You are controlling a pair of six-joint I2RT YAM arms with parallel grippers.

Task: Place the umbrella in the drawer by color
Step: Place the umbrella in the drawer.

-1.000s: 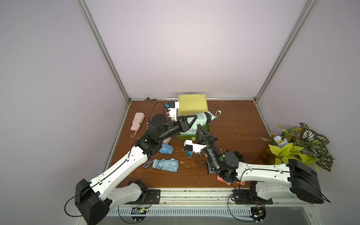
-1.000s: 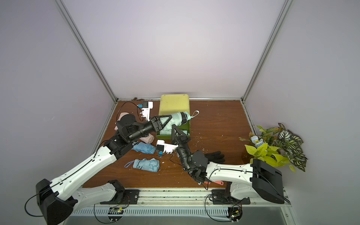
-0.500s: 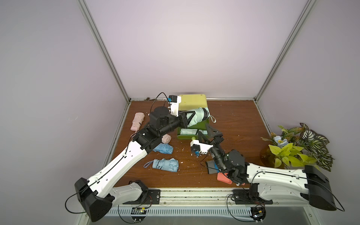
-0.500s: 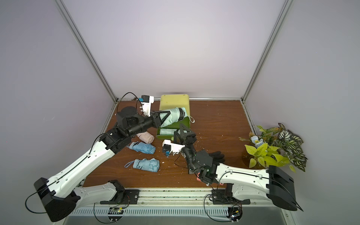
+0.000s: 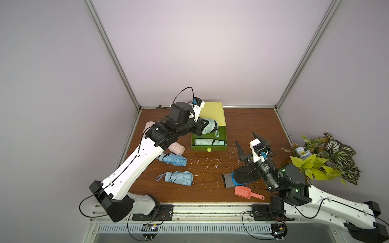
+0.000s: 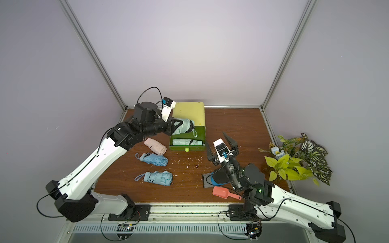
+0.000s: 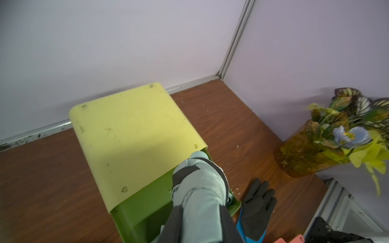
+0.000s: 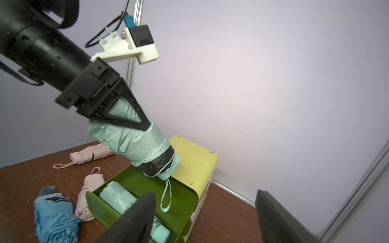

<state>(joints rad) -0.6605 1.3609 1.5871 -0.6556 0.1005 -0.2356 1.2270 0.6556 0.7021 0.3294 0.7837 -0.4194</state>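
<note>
My left gripper (image 5: 207,130) is shut on a mint green umbrella (image 5: 211,128), holding it tilted handle-down above the back of the open green drawer (image 5: 197,148). Its wrist strap hangs into the drawer (image 8: 99,208) in the right wrist view. A second mint umbrella (image 5: 209,142) lies inside along the drawer's front. In the left wrist view the held umbrella (image 7: 200,189) covers much of the drawer (image 7: 143,212). My right gripper (image 5: 244,137) stands open and empty to the right of the drawer, raised off the table.
The drawer belongs to a yellow cabinet (image 5: 212,113) at the back wall. Two blue umbrellas (image 5: 173,160) (image 5: 181,177) and two pink umbrellas (image 5: 176,148) lie left of the drawer. A black glove (image 5: 244,176), red scoop (image 5: 245,192) and potted plant (image 5: 322,160) sit at right.
My right gripper has opened and drawn back to the right, away from the drawer. My left gripper has tilted the mint umbrella over the drawer, handle pointing down.
</note>
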